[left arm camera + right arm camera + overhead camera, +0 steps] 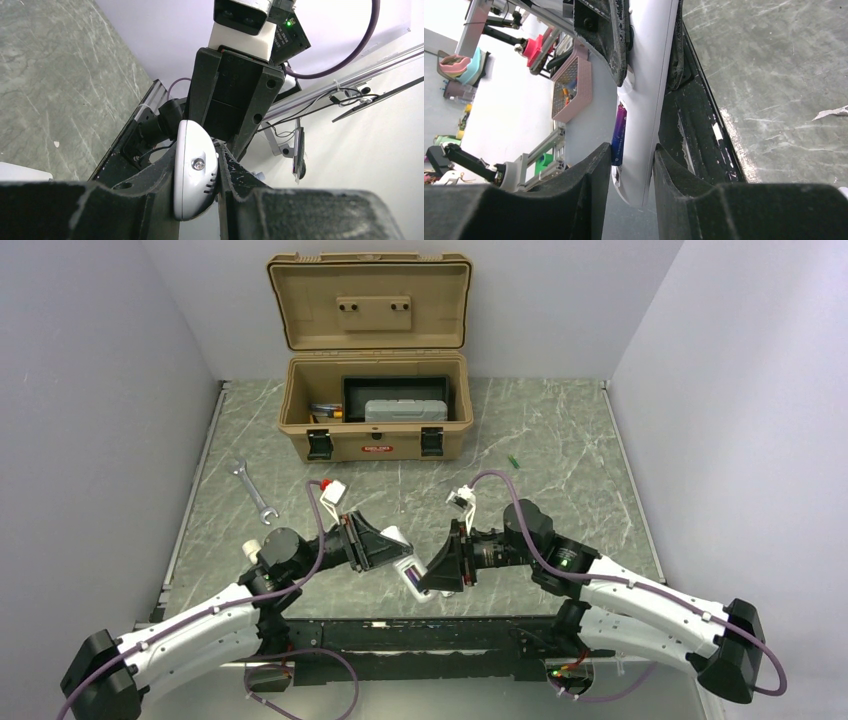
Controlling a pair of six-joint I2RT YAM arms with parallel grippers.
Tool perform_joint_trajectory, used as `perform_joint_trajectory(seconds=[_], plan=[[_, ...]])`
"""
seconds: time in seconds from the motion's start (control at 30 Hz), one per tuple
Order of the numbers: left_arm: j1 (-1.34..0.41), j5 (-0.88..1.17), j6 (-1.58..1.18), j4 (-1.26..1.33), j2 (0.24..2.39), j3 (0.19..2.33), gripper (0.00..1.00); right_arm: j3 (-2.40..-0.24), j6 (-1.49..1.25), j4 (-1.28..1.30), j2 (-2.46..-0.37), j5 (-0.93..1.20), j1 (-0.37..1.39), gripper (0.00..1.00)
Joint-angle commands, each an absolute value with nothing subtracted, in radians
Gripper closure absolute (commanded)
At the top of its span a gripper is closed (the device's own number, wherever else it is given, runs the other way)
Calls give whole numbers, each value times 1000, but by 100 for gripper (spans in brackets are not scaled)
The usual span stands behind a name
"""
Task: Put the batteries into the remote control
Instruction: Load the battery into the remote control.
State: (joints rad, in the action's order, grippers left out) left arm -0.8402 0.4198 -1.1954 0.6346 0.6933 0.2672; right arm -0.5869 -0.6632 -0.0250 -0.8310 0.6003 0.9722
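Two arms meet over the near edge of the tabletop (570, 450). The left hand (378, 548) pinches one end of the white remote control (408, 568), holding it in the air, apparently to steady it. The right hand (629, 155) brackets the other end, where the purple battery (619, 131) lies in its slot; whether its fingers are pressing cannot be told. The green battery (513, 461) lies loose on the grey marbled surface, well apart. Behind stand an open tan toolbox (375, 435), a wrench (252, 490) and plain pale walls.
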Motion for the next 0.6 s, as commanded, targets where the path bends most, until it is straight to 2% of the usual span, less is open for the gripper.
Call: perform_joint_trajectory(seconds=[0.0, 0.27, 0.57], plan=[[-845, 397, -1198, 692, 667, 288, 100, -584, -658, -55, -846, 604, 972, 64], [-844, 386, -1196, 679, 666, 288, 100, -592, -641, -35, -865, 596, 974, 75], [-848, 350, -1186, 636, 667, 303, 100, -623, -604, -3, -910, 599, 977, 81]])
